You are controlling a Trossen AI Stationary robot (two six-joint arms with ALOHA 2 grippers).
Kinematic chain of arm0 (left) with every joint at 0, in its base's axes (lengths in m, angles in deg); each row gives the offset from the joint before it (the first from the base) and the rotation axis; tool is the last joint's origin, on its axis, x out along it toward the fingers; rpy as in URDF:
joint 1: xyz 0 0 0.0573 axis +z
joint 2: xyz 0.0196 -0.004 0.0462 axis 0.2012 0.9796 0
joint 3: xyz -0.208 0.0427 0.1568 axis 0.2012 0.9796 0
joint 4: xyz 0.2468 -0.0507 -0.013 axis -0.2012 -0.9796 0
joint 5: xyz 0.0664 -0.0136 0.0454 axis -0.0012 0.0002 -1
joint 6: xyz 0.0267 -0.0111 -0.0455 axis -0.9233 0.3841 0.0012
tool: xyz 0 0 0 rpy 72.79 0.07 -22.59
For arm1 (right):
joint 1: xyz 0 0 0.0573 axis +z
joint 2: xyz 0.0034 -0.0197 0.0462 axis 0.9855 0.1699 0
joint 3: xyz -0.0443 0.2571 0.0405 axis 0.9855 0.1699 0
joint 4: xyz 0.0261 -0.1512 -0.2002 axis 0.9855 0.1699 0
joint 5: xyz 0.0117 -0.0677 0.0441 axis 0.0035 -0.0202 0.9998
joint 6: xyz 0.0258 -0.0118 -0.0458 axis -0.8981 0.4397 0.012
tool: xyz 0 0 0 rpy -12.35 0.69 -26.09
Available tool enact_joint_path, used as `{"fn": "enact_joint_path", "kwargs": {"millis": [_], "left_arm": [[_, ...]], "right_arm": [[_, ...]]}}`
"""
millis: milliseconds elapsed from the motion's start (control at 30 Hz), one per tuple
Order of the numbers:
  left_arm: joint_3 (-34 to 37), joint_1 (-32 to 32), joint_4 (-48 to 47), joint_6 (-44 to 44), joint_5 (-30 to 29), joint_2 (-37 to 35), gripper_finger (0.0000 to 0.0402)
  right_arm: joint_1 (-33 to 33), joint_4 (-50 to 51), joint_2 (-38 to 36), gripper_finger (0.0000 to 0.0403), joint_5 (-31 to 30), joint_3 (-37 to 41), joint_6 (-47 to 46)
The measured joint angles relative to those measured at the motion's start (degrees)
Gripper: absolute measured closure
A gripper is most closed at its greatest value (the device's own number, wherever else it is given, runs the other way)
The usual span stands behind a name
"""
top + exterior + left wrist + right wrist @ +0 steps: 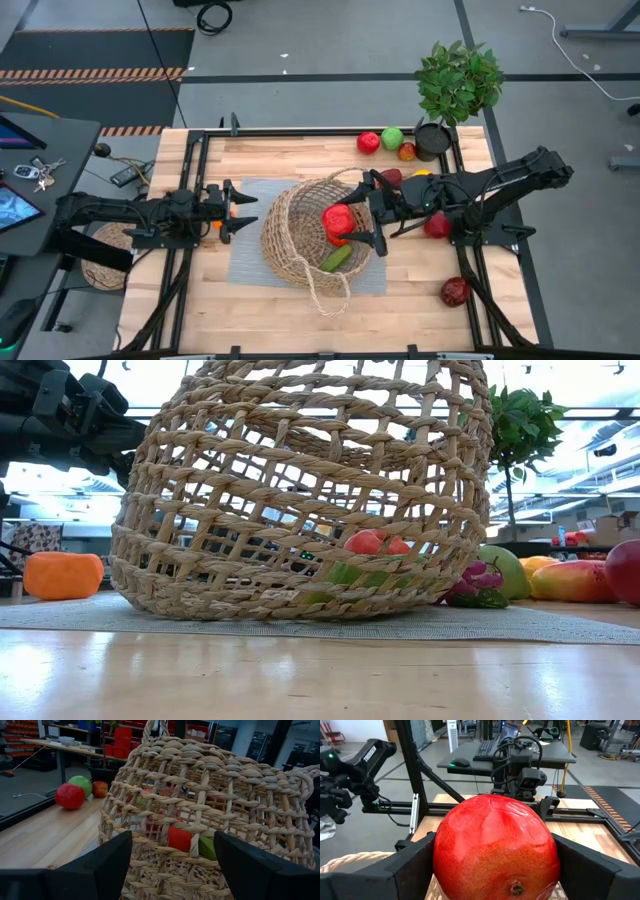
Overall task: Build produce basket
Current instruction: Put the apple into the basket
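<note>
- The basket stands upright on a grey mat in the middle of the high view, with its mouth facing up
- The right tool is at the basket mouth, and its fingers are pinching a red fruit, which fills the gap between them in the right wrist view
- A green piece lies inside the basket, just below the red fruit
- The left tool is just beside the left side of the basket, at the left of centre; its fingers are spread apart and hold nothing
- An orange piece is on the surface at the left of the low view, near the left tool
- More produce lies at the upper right of the high view: a red ball, a green ball and a small orange one, near a potted plant
- A dark red piece is at the lower right, well apart from the basket
</note>
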Motion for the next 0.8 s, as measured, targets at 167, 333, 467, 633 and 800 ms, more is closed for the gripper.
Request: {"fn": "enact_joint_path", "kwargs": {"millis": [167,333,467,633,800], "left_arm": [[0.00,0.00,-0.02,0.00,0.00,0.00,0.0115],[0.01,0.00,-0.04,0.00,0.00,0.02,0.0115],[0.00,-0.01,-0.01,0.00,0.00,0.01,0.0115],[0.00,-0.02,-0.02,0.00,0.00,0.02,0.0115],[0.00,-0.02,-0.01,-0.01,-0.01,0.00,0.0115]], "right_arm": [[0.02,0.63,0.00,0.0043,-0.46,-0.16,0.18],[0.09,6.96,0.63,0.0043,-2.89,-4.48,0.90],[0.64,9.64,1.63,0.0043,-5.33,-6.20,4.35],[2.58,11.28,2.94,0.0043,-11.89,-6.49,11.96],[4.84,12.50,3.93,0.0043,-20.65,-6.43,19.09]]}}
